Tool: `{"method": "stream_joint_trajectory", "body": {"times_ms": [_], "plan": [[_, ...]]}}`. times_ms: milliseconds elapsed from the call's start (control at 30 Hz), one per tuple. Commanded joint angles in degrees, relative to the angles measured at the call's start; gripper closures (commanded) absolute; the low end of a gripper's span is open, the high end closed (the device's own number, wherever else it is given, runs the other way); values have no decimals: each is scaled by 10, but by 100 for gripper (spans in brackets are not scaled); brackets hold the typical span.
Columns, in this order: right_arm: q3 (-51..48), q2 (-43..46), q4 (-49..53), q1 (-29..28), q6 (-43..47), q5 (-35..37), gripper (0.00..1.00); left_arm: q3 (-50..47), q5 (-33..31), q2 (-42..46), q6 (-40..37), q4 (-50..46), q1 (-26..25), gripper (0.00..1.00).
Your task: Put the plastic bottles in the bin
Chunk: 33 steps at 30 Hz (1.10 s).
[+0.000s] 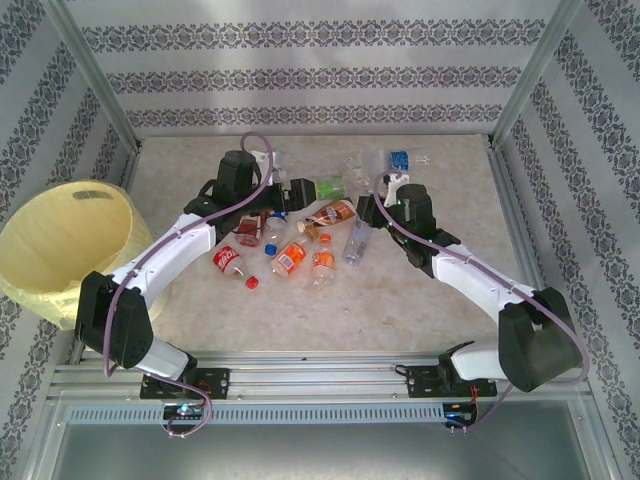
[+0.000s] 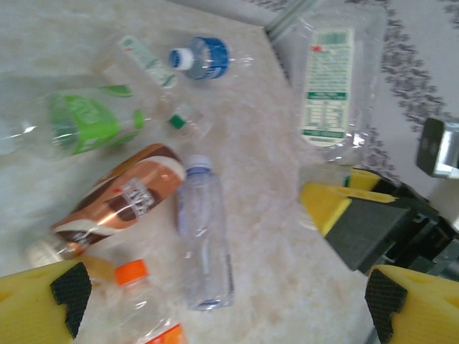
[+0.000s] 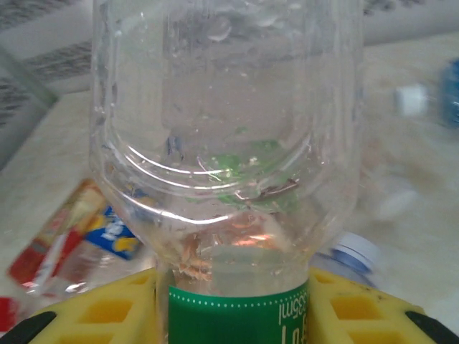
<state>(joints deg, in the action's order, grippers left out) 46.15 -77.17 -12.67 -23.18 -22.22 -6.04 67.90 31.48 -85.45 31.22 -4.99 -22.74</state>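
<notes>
Above marbled table (image 1: 400, 300), right fingers (image 3: 107, 308) pinch a green-labelled bottle (image 3: 222, 143); left fingers (image 2: 29, 301) gape.

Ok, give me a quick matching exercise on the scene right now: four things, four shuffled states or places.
1 bin
2 left gripper
3 right gripper
4 brown bottle

a lying on the table
b shut on green-label bottle
c beside the table's left edge
d open

Pairs: 1-c, 2-d, 3-b, 4-a
</notes>
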Motion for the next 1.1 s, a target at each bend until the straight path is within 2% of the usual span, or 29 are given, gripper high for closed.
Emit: {"method": "stream_joint_trajectory", "body": {"times_ms": [0,267,467,700,833,967,1067], "plan": [[36,-11,-26,-16,29,-74,82,0,82,-2,24,114,6,0],[88,-40,-5,-43,37,-155,82,22,47,-26,46,142,4,0],[112,-54,24,-67,55,-166,80,60,6,-50,37,128,2,0],[126,-62,25,-89,68,-166,80,91,-78,-74,45,70,3,0],[136,-63,36,-90,78,-170,79,90,-36,-75,60,86,4,16],[147,-65,50,-92,93,-189,77,82,-22,-65,72,96,4,34],[151,-66,51,-92,98,-197,76,75,4,-59,85,121,5,40]]}}
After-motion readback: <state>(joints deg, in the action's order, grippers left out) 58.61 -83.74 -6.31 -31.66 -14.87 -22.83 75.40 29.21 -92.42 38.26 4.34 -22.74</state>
